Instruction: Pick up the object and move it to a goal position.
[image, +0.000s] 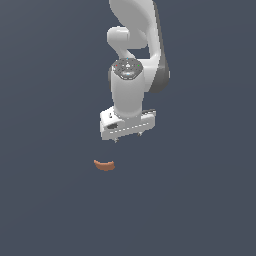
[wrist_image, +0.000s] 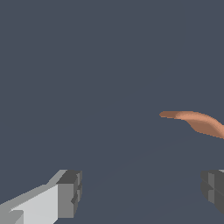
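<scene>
Counter (image: 200, 210) bare all round the banana piece (image: 104, 165); end effector (image: 128, 138) at its 1 o'clock, fingers spread, path unobstructed.

White Panda arm (image: 142, 40) descending from the upper edge of the exterior view, bent at a rounded joint, wrist pointing straight down. Gripper (image: 128, 136) hanging at its end, wide flat body turned slightly askew, tilted lower toward the exterior view's left. Jaws spread wide apart, holding nothing. Fingertips (wrist_image: 70, 192) grey and blocky in the wrist view (one fully seen, the other cut by the frame edge), a broad gap between them. Only short stubs visible below the gripper body in the exterior view.
</scene>
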